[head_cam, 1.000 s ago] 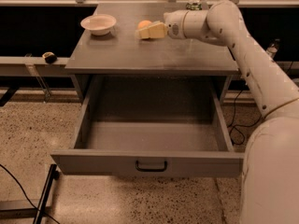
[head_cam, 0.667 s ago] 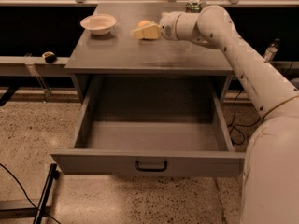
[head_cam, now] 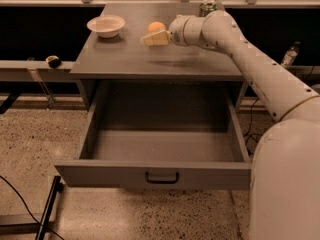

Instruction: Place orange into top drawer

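Note:
The orange [head_cam: 156, 26] sits on the grey cabinet top [head_cam: 125, 59], towards the back, slightly left of centre. My gripper [head_cam: 150, 38] is low over the cabinet top, just in front of the orange and slightly to its left, very close to it. The arm reaches in from the right. The top drawer [head_cam: 100, 174] is pulled fully open below the cabinet top. Its inside shows nothing in it, and its dark handle [head_cam: 162, 177] sits in the middle of the front panel.
A pale shallow bowl [head_cam: 106, 25] stands at the back left of the cabinet top. A green can [head_cam: 207, 7] stands at the back right, behind my arm. A dark shelf runs along both sides, and a bottle [head_cam: 290, 55] stands at the right.
My gripper has moved left across the cabinet top. The orange now shows just behind it.

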Controlling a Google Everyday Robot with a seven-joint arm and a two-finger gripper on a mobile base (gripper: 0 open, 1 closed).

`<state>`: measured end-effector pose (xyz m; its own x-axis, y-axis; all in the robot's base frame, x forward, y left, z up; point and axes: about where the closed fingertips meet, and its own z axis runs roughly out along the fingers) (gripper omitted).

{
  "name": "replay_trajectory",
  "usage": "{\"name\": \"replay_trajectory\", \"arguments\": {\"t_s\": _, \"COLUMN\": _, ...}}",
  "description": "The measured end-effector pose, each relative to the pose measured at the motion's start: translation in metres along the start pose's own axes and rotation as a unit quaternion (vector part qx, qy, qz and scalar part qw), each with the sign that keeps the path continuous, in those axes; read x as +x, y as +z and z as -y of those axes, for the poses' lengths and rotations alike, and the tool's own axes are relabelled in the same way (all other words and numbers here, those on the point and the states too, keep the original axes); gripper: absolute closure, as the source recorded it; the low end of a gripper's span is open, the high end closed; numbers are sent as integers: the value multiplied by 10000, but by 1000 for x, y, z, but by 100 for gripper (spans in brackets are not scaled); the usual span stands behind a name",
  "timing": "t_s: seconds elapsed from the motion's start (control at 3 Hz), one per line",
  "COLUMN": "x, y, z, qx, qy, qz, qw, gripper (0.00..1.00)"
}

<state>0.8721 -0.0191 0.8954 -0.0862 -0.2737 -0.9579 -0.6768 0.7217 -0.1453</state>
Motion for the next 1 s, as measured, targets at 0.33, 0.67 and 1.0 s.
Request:
{"name": "replay_trajectory", "arguments": {"t_s": 0.33, "x": 6, "y": 10, "z": 2, "qx": -357, "qy": 107, "qz": -21, "qw": 9993, "gripper": 0}}
{"name": "replay_trajectory", "arguments": {"t_s": 0.67, "x": -2, "y": 17, "z": 2, "qx": -639, "qy": 185, "qz": 52, "qw": 9978, "gripper": 0}}
{"name": "replay_trajectory", "arguments": {"t_s": 1.0, "x": -4, "y": 38, "z": -2, "qx": -816, "qy": 309, "qz": 52, "qw": 9962, "gripper": 0}}
